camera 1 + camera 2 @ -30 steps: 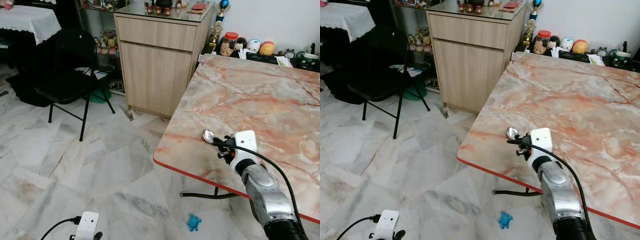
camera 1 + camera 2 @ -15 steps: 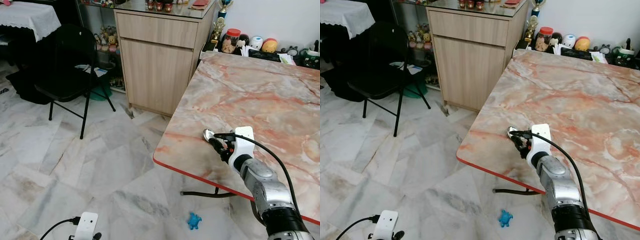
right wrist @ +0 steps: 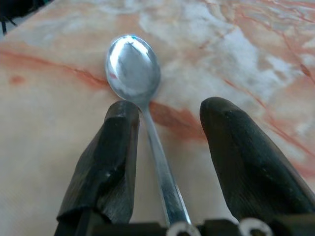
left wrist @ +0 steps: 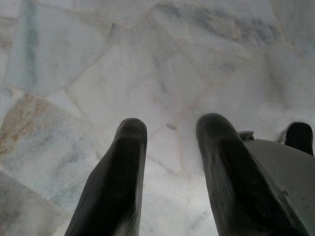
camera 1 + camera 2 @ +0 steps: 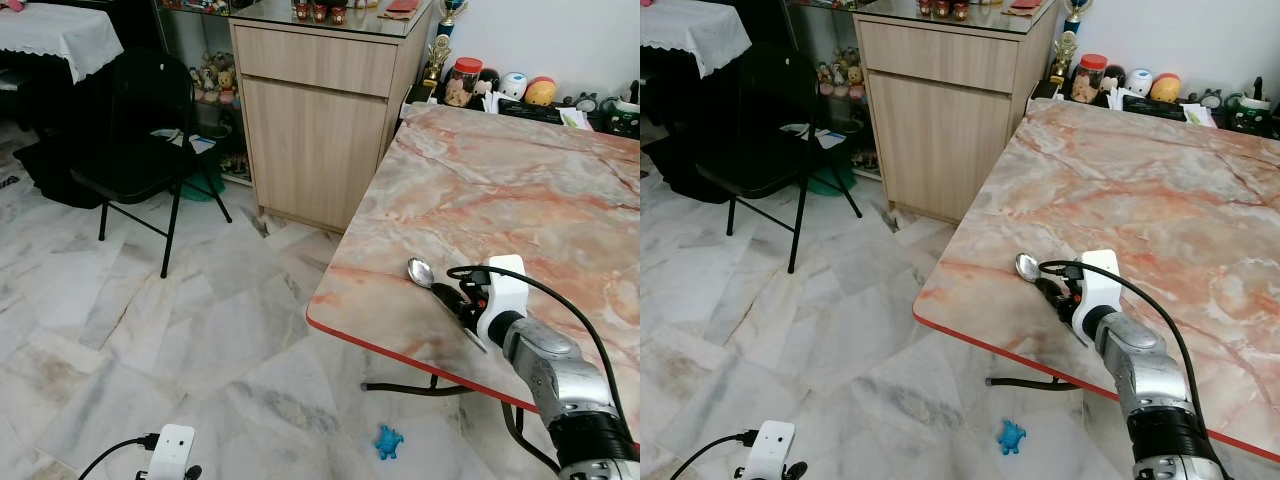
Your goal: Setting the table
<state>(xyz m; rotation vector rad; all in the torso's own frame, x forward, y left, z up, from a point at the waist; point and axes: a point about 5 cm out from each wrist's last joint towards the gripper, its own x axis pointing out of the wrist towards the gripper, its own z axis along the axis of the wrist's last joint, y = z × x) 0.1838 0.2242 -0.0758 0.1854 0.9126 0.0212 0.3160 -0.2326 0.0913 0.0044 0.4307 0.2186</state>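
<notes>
So our right arm is stretched out low over the marble table (image 5: 520, 190), with the right gripper (image 3: 165, 162) sitting near the table's front-left corner, fingers spread apart around a metal spoon (image 3: 140, 105). The spoon lies flat on the tabletop, just beside one finger, bowl pointing away from the wrist. Our left gripper (image 4: 170, 172) hangs open above the marble floor (image 5: 150, 330).

The spoon (image 3: 147, 123) handle's end is hiding under the right claw (image 3: 170, 147). The bench (image 5: 560, 200) is running off the picture's edge. The small things on the cabinet (image 5: 320, 15) are looking too tiny to tell.
</notes>
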